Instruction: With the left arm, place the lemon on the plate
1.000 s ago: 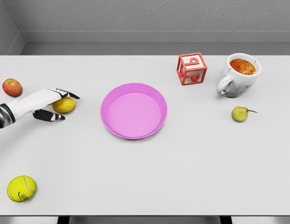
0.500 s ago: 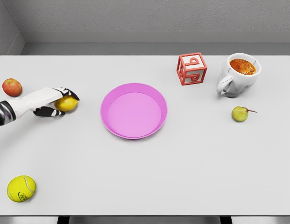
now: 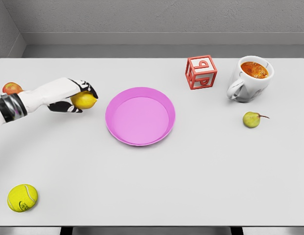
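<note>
The left hand [image 3: 73,95] reached in from the left edge of the head view on its white arm, and its fingers [image 3: 88,88] were curled over the top of the lemon [image 3: 84,101], with the thumb under it, gripping the fruit. The lemon sat in that grasp just left of the plate [image 3: 140,116], apart from the rim and not over it. Whether it touched the bench [image 3: 191,171] or hung slightly clear could not be told.

The pink plate lay near the middle of the bench, with nothing in it. Behind the forearm, at the left edge, a red apple [image 3: 11,88] was partly hidden. A yellow tennis ball [image 3: 22,198] lay at the near left corner, well apart from the hand.

On the right side, a red letter block [image 3: 201,72] stood near a white mug [image 3: 249,78] filled with an orange-brown liquid, its handle turned to the left. A small green pear [image 3: 251,119] lay nearer than the mug, its stem pointing right.

The right arm did not show.
</note>
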